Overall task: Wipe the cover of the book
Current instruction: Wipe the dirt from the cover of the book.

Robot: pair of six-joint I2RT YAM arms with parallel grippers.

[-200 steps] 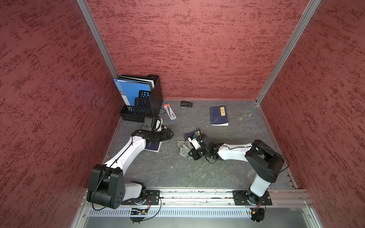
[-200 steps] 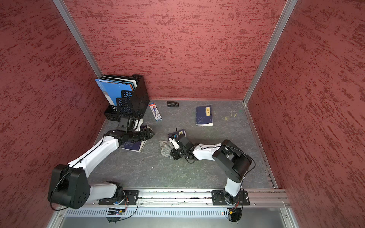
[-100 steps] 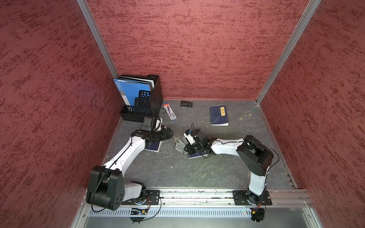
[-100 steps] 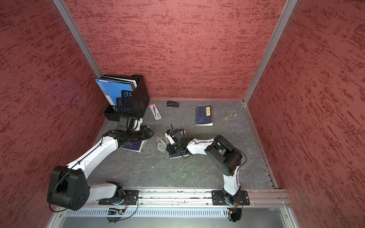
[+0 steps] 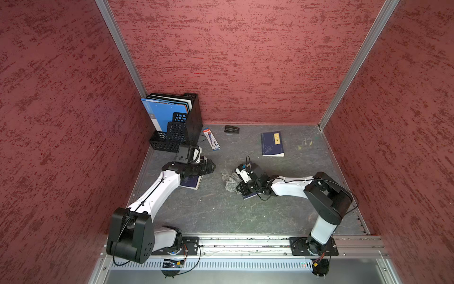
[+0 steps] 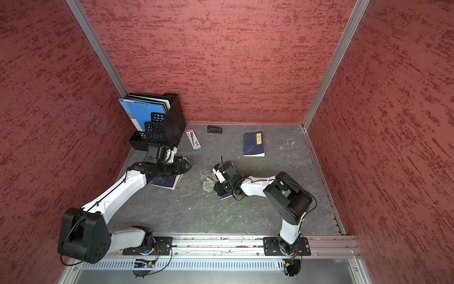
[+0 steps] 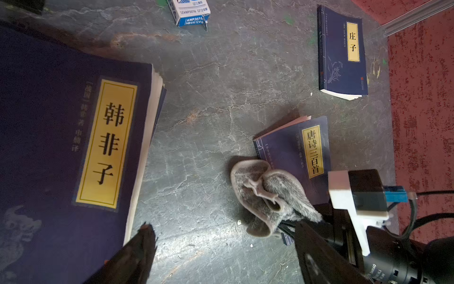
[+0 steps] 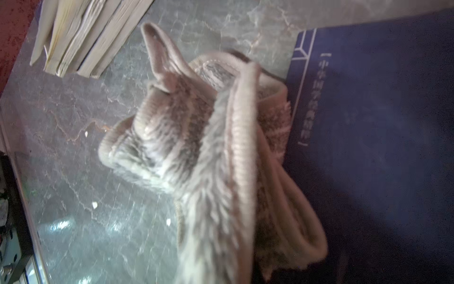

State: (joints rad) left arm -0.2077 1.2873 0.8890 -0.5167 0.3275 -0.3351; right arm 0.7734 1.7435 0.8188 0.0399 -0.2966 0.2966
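In left wrist view alone, book (image 7: 277, 152) title (image 7: 313, 151).

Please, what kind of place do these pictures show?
Probably a robot test booth arranged as a desk. Red panel walls in metal framing enclose a grey tabletop; a left arm and a right arm stand on a front rail; a file rack, a stapler and a pencil box furnish it.
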